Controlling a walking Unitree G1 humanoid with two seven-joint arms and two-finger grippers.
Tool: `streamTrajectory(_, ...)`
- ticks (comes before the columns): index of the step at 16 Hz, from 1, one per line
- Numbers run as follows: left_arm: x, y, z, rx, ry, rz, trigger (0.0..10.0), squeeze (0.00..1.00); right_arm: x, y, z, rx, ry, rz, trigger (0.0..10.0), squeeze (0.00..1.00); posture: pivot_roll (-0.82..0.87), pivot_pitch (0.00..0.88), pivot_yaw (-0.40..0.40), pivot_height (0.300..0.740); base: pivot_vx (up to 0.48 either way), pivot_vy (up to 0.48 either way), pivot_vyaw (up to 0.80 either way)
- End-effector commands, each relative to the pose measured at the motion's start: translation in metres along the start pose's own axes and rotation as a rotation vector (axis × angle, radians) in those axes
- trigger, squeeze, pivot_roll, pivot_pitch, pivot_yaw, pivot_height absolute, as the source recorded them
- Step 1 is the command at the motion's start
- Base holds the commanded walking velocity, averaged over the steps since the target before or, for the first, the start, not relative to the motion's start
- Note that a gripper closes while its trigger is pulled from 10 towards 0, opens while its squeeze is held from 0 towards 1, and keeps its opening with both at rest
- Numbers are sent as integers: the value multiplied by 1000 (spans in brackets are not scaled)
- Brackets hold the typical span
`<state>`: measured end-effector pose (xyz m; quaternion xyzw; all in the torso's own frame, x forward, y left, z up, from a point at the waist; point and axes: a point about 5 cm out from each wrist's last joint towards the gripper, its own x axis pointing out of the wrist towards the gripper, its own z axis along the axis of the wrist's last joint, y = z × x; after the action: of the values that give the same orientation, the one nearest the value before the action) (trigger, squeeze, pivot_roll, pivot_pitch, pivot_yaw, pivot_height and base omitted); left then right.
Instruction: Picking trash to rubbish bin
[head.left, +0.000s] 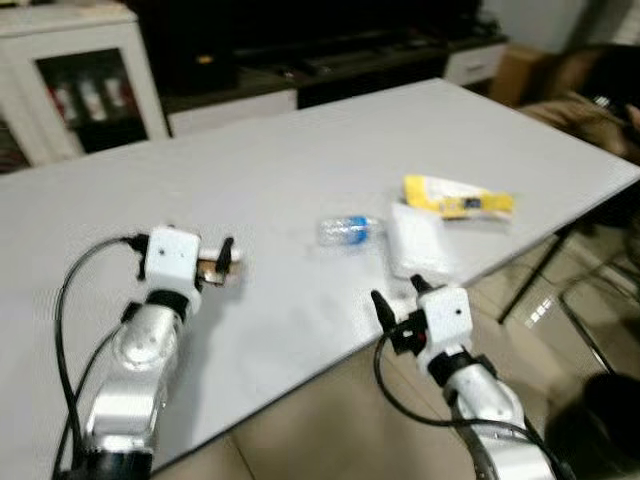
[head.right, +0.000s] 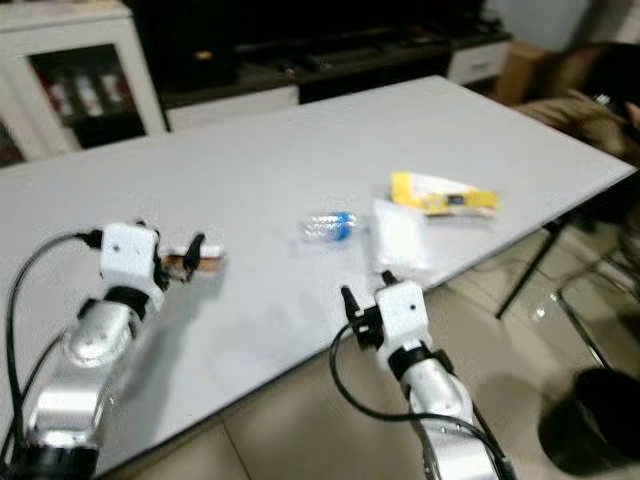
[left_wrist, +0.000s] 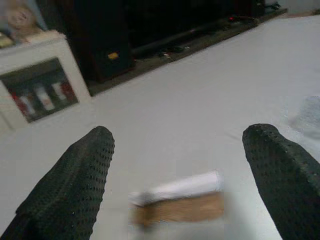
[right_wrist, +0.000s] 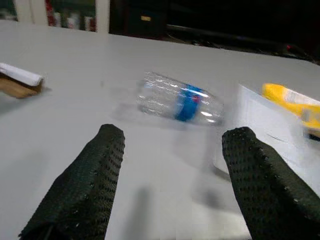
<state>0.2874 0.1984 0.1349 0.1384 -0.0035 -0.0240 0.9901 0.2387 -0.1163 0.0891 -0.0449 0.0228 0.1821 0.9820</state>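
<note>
Table, white, carried all the trash; black rubbish bin stood on the floor off the robot's right, well apart from everything on top. White packet lay near the front edge, with the yellow wrapper touching its far side, long axis across the view; its print was too blurred to read. Clear bottle with a blue label lay on its side, long axis running left-right, ahead and slightly left of the right gripper, which was the nearer arm and hovered at the table edge with fingers spread wide, holding nothing; label text unreadable. Small brown-and-white scrap lay flat just beyond the left gripper, between its parted, empty fingers, long axis crosswise to them.
</note>
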Motion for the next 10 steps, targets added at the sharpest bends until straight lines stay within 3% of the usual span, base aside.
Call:
streamTrajectory(1,4,3,-1,1,2,-6,10000,0,2,2,5,-12,-20,5,10000,0,13,0,-20,740,296,0,0)
streamTrajectory(3,9,7,-1,23,-2,-15,10000,0,1,2,4,-13,-17,2,10000,0,11,0,-16,740,298,0,0)
streamTrajectory(7,23,14,-7,38,7,-144,10000,0,-1,2,3,-18,-12,-3,10000,0,4,0,-8,740,0,0,0)
streamTrajectory(8,28,16,-8,30,25,-234,10000,1000,-2,2,3,-17,-11,-7,10000,0,4,0,-4,740,0,0,0)
streamTrajectory(10,35,17,-10,97,65,-394,10000,1000,-5,2,2,-17,-8,-12,10000,0,2,0,3,740,0,0,0)
